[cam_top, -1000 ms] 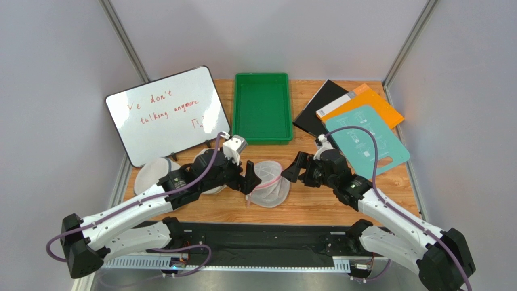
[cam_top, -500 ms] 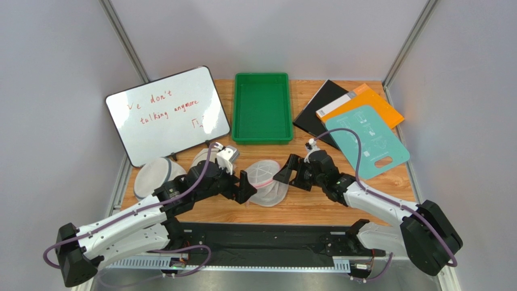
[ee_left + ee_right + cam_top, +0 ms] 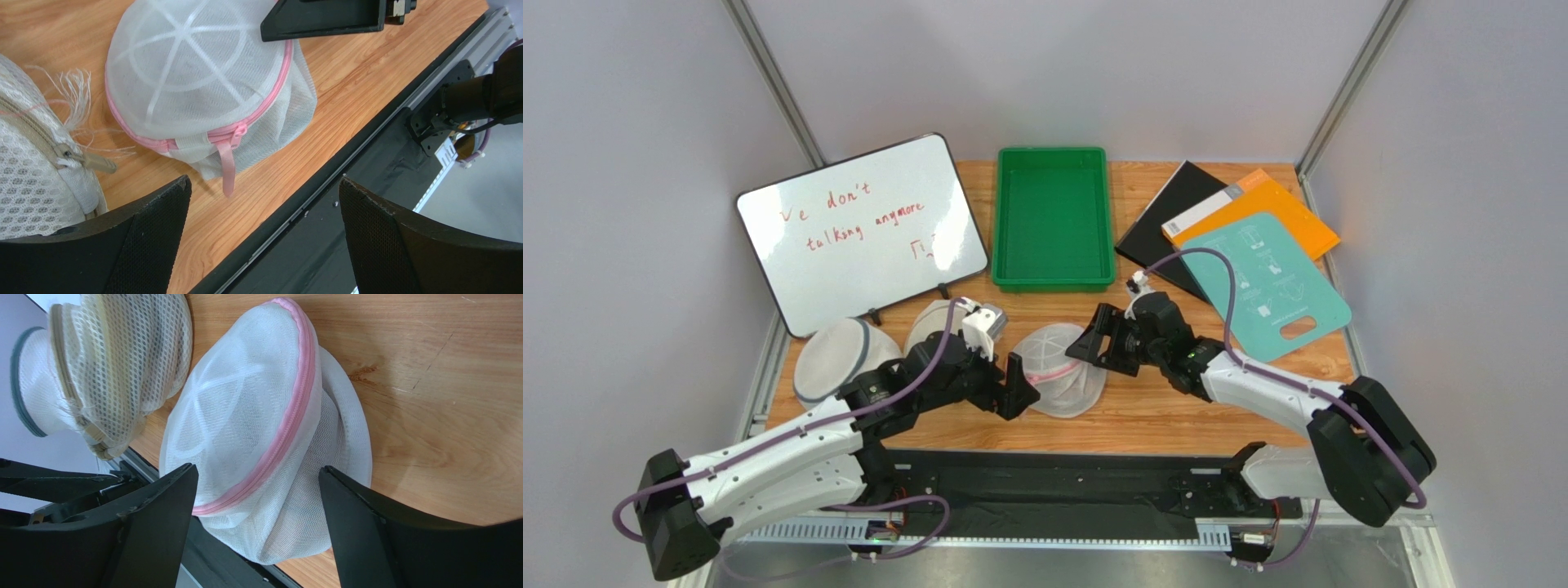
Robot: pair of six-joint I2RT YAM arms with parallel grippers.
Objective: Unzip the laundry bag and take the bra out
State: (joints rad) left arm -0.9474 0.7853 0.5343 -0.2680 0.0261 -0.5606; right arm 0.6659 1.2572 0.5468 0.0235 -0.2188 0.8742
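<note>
Laundry bag [image 3: 184,67], zipper pull [image 3: 228,166] only in left wrist view

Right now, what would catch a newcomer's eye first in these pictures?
The white mesh laundry bag with pink trim lies near the middle of the table, its zipper looking shut and its pink pull tab hanging toward the near edge. The left tool and right tool flank it, both open. Behind are a green tray and, far left, a whiteboard with red writing.
</note>
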